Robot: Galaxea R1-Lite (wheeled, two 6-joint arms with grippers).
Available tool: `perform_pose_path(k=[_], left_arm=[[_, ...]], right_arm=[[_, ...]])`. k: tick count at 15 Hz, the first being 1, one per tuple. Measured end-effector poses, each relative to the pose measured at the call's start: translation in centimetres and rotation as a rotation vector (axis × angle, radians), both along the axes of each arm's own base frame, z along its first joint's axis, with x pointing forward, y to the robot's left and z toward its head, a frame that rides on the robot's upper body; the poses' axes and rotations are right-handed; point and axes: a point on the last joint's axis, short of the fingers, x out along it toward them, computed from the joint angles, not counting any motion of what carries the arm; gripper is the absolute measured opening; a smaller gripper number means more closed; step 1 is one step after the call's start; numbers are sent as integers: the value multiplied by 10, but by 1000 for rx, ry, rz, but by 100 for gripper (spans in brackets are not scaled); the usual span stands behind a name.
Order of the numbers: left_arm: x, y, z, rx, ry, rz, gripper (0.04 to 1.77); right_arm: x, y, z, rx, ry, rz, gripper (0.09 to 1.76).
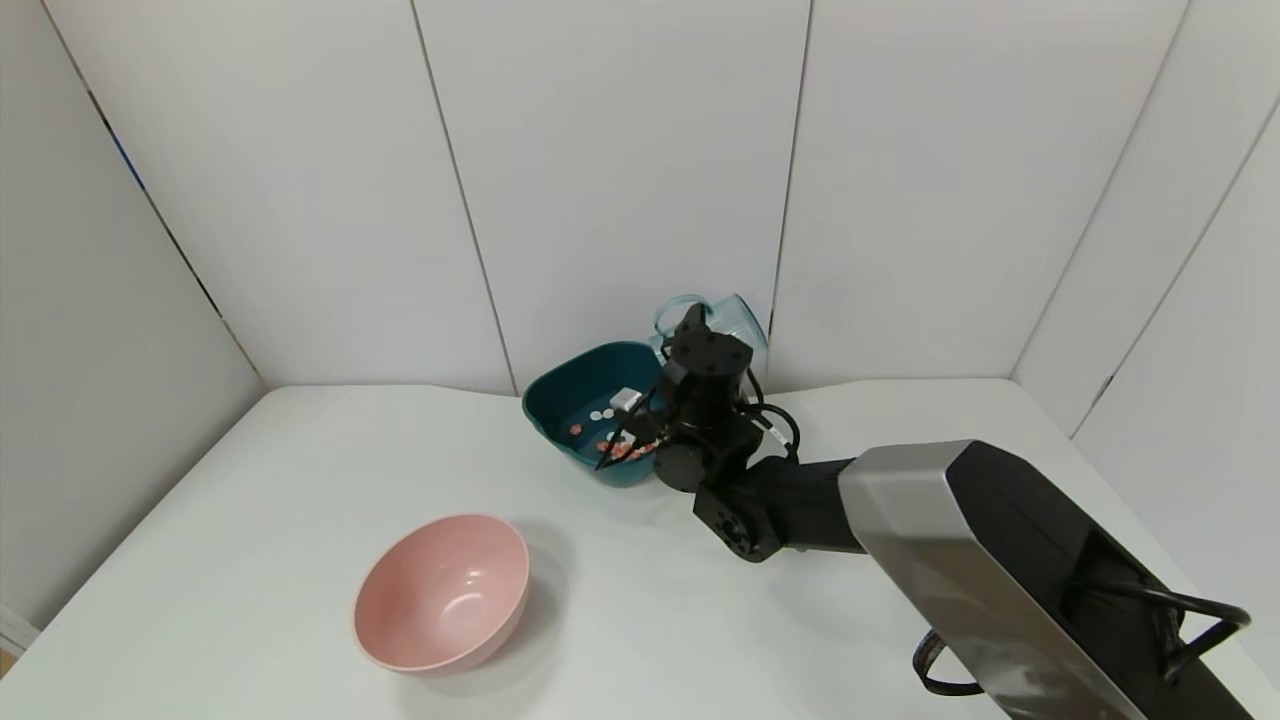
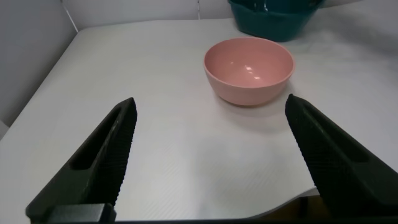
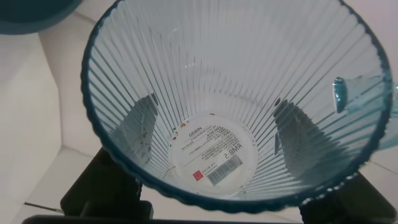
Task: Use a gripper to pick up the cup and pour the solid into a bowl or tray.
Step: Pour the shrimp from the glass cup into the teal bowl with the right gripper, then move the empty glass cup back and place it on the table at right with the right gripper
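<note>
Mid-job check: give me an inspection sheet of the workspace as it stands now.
Surface: white table, nothing spilled seen.
Job's things: cup empty, held tilted above the teal bowl; solid lies in the bowl.
Clutter: pink bowl, empty, apart from the teal one.
Grippers: right gripper clamps the cup; left gripper open, low over the table.
Cables: black loops on the right arm.
Surroundings: white panel walls.

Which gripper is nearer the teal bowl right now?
Right. The right gripper holds the cup just beside the teal bowl; the left gripper sits back at the table's near edge, short of the pink bowl.
</note>
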Motion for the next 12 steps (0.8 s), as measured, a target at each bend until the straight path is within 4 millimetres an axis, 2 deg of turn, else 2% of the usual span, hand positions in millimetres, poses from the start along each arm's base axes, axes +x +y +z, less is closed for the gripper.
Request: perform_pose_path(k=[4, 7, 12], left_arm=[[0, 0, 0, 0, 0, 0, 172], [0, 0, 0, 0, 0, 0, 172], [0, 0, 0, 0, 0, 0, 172]], right_arm=[[-1, -4, -3, 67, 31, 7, 134], [-6, -10, 2, 187, 79, 12, 134], [-11, -30, 29, 485, 108, -16, 134]])
